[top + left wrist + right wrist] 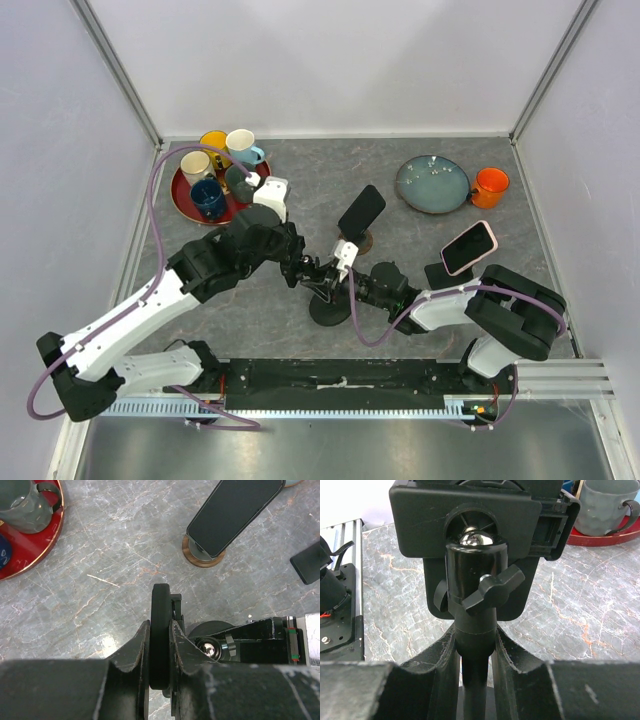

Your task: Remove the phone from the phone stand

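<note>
**Ana:** Left jaws, closest to the lens, pinch a thin black slab with a rounded edge. Seen edge-on, it reads as the phone (160,630). Is it out yet?

**Ben:** No. It appears to sit in the clamp of the phone stand (476,630), near the middle of the worktop (100,555), between the two arms. A bracket of the clamp hugs its right face.

**Ana:** And the right jaws?

**Ben:** They press on the stand's round pole from both sides, just below the ball joint (476,539), probably to steady it.

**Ana:** So what is done, and what is left?

**Ben:** Both grips look set. The pulling-out itself is not yet done: the phone has to come clear of the clamp.

**Ana:** Materials?

**Ben:** The clamp plate (420,525) and pole are matte black plastic, the ball is shiny chrome, and there is a winged tightening knob (492,587). The phone's edge looks smooth, likely slippery. The worktop is grey and stone-patterned, with pale and rusty veins.

**Ana:** Anything nearby?

**Ben:** A second phone (232,510), a flat dark rectangle, leans on a round wooden puck farther back, well apart.
</note>
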Controlling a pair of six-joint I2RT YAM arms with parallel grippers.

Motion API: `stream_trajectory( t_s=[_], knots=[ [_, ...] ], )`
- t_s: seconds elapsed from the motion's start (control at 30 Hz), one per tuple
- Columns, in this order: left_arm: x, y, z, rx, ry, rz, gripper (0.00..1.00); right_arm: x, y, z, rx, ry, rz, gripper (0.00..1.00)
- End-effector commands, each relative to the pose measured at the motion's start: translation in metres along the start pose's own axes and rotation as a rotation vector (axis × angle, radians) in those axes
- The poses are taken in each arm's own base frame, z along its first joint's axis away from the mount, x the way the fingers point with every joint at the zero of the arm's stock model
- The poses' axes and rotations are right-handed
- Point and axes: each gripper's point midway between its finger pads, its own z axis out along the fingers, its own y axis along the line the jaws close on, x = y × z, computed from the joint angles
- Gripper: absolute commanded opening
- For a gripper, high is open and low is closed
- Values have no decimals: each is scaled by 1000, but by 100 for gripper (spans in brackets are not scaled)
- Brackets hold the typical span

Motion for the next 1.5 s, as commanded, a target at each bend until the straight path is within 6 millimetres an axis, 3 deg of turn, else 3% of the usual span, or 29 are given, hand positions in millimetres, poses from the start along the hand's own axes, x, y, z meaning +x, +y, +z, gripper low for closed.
stream_trajectory(
  t_s=[0.0,0.07,0.13,0.17,0.23,0.27,0.37,0.47,0.67,0.8,0.97,1.17,1.27,1.3,1.33,1.47],
  knots=[
    [-94,60,-44,-216,-343,-71,2,68,9,-22,-26,229,27,0],
    [-91,44,-41,-127,-336,-83,2,68,7,-21,-19,230,30,0],
    [-75,24,-28,-30,-293,-83,2,64,9,-19,-28,228,31,2],
    [-75,17,-25,-4,-303,-90,2,60,10,-17,-33,225,33,18],
    [-59,1,-17,30,-279,-62,2,55,11,-15,-36,217,50,37],
    [-57,-5,-15,38,-282,-52,2,50,12,-15,-37,206,54,52],
    [-43,-23,-15,68,-280,1,2,36,15,-15,-37,185,81,69],
    [-36,-36,-17,103,-290,38,2,15,17,-16,-40,155,90,78],
    [-26,-62,-28,194,-309,65,2,-24,11,-23,7,98,58,81],
    [-20,-73,-28,222,-298,80,2,-40,6,-17,18,116,2,80],
    [-20,-82,-30,247,-299,72,2,-41,5,-7,12,133,-8,78],
    [-22,-91,-33,283,-301,59,2,-44,-4,0,54,132,-15,65],
    [-24,-91,-35,291,-305,52,2,-34,-10,-1,80,148,-28,38],
    [-26,-91,-37,294,-310,47,2,-26,-12,-2,85,163,-25,16],
    [-29,-89,-38,290,-318,45,2,-22,-13,-3,88,169,-20,4],
    [-38,-74,-47,245,-353,38,2,4,-14,-15,96,210,8,0]
  ],
)
